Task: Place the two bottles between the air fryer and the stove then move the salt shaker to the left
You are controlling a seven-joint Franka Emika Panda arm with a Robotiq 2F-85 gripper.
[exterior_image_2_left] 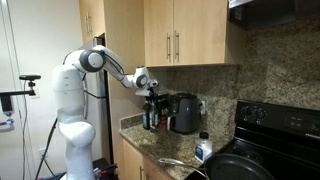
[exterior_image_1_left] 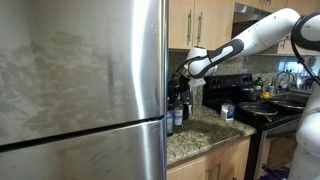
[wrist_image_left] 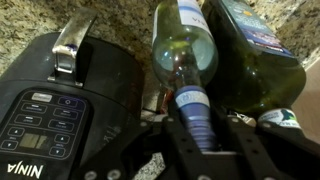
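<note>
Gripper (wrist_image_left: 195, 128) is clamped on the neck of the near bottle (wrist_image_left: 183, 55), at its bluish top; the neck is the slimmest part, so the fingers fit round it, and a grip from above keeps the bottle upright for lifting. Second bottle (wrist_image_left: 250, 60), wider and labelled, stands just beside it, close or touching, I cannot tell which; the air fryer (wrist_image_left: 50, 110) sits very near on the other side.

In an exterior view the pair stands on the counter (exterior_image_2_left: 160, 150), on the side of the air fryer away from the stove (exterior_image_2_left: 275, 135); the shaker (exterior_image_2_left: 203, 150) stands in the gap between those two, nearer the stove.

My reading: first bottle grasped, seemingly not yet lifted; nothing placed so far. The next move likely calls for a straight lift clear of the neighbour and the fryer, then a carry into the gap; the tight spacing risks knocking the second bottle; the shaker may crowd the landing spot.
</note>
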